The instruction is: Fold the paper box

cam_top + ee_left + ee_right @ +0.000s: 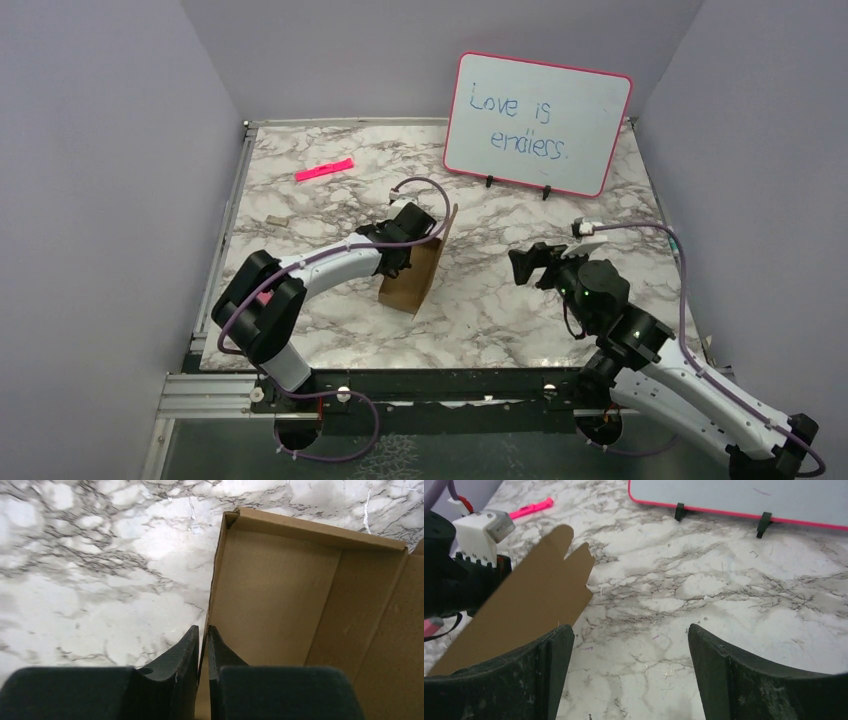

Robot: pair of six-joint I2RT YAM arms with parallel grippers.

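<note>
Brown paper box [418, 275], long axis near-far

The paper box [412, 272] is showing plain brown, unprinted cardboard. The table [500, 310] is displaying a white marble pattern with grey veining. The whiteboard [537, 122], far right, is presenting a white face, pink rim and blue handwriting. The marker [324, 169], far left, is showing bright pink. The left gripper [202, 632] and right gripper [630, 635] are showing black. The left arm [330, 262] and right arm [700, 395] are showing white and black, with purple cables [683, 300]. The walls [100, 150] are showing pale lilac.
</note>
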